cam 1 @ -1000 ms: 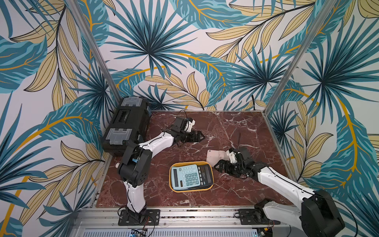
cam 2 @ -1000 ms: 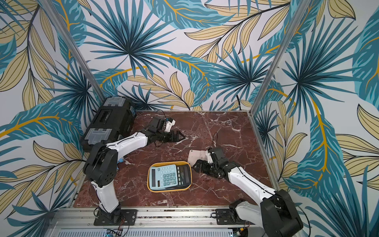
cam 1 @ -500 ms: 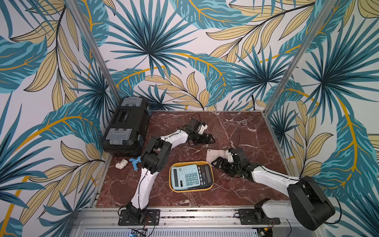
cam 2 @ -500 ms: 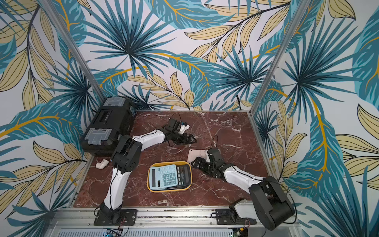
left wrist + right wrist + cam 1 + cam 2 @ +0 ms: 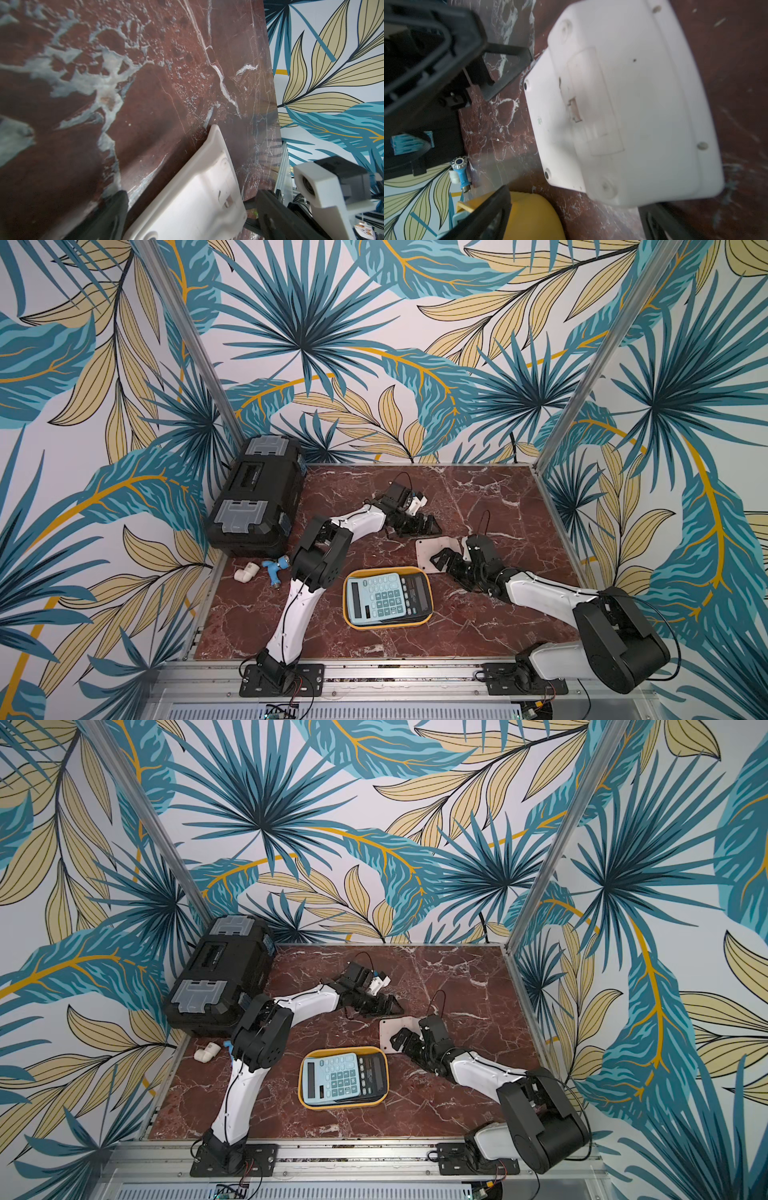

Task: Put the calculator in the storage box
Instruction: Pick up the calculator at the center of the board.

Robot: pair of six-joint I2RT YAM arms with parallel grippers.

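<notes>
Flanking white calculator, face down on marble just far-right of storage box, not yet lifted. Blue calculator and black calculator already inside box. My left gripper and right gripper both wide, empty.

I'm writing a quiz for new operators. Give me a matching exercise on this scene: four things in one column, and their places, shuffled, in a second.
Things:
1. light blue calculator
2. white calculator
3. black toolbox
4. blue pipe fitting

Places:
A. far corner, on the left arm's side
B. back up on the table, between the left gripper and the right gripper, both open
C. in the yellow storage box
D. on the table, just in front of the toolbox

Pairs: 1-C, 2-B, 3-A, 4-D.
</notes>
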